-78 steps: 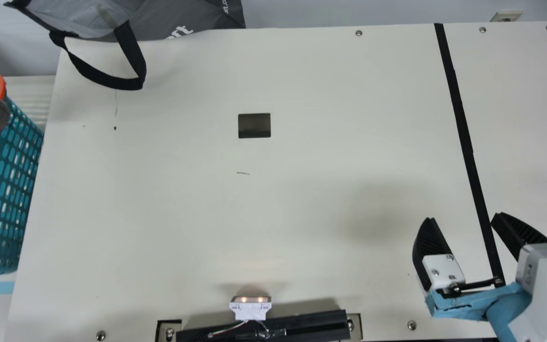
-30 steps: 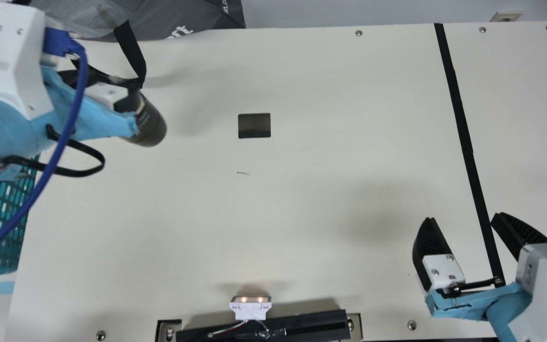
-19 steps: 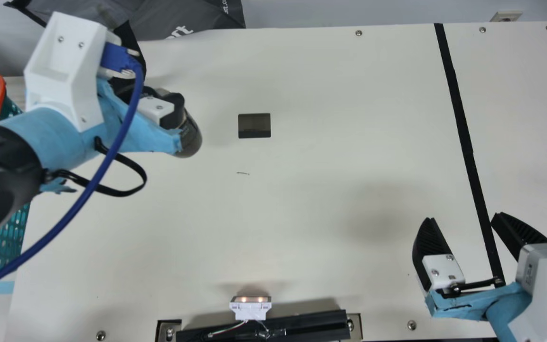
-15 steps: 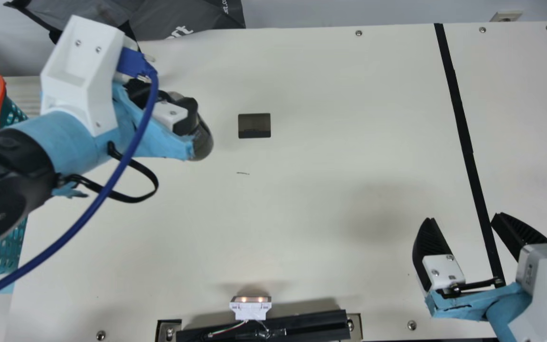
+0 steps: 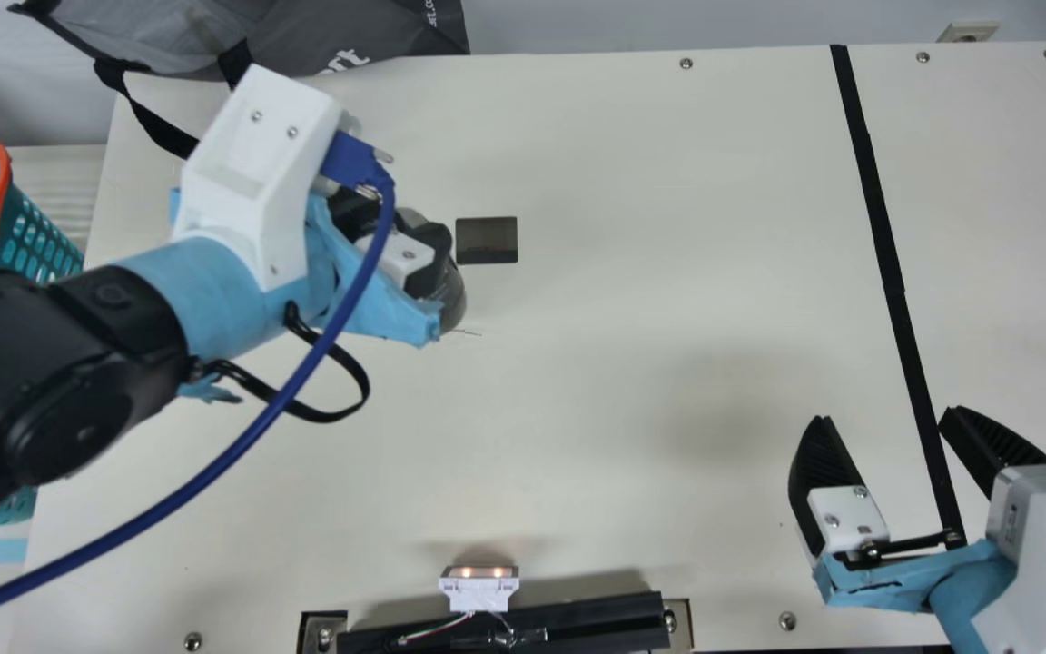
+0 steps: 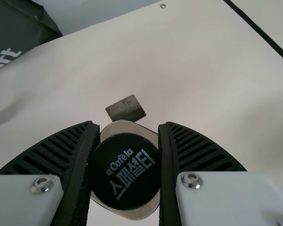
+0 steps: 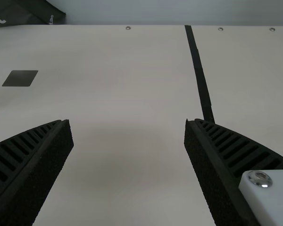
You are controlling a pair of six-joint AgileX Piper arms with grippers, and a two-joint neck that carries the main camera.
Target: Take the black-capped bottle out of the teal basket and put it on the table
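My left gripper (image 5: 423, 259) is over the left-centre of the table (image 5: 632, 272), shut on the dark bottle (image 5: 453, 304), which shows below its fingers. In the left wrist view the round black cap (image 6: 126, 171) faces the camera, pinched between the two fingers of my left gripper (image 6: 126, 165). Whether the bottle's base touches the table I cannot tell. The teal basket (image 5: 42, 241) with orange handles stands off the table's left edge, partly behind my left arm. At the table's right front, my right gripper (image 5: 886, 418) stands open and holds nothing; its fingers spread wide around my right gripper's empty gap (image 7: 128, 125).
A grey bag (image 5: 305, 36) with black straps lies at the back left, one strap reaching onto the table. A dark rectangular hole (image 5: 487, 240) is just right of the bottle. A black strip (image 5: 882, 236) runs down the right side. A small lit device (image 5: 478, 589) sits at the front edge.
From the basket side, my left arm has come in over the table, carrying the bottle rightward and somewhat toward the front. The basket is uncovered in part again. My right arm has kept still.
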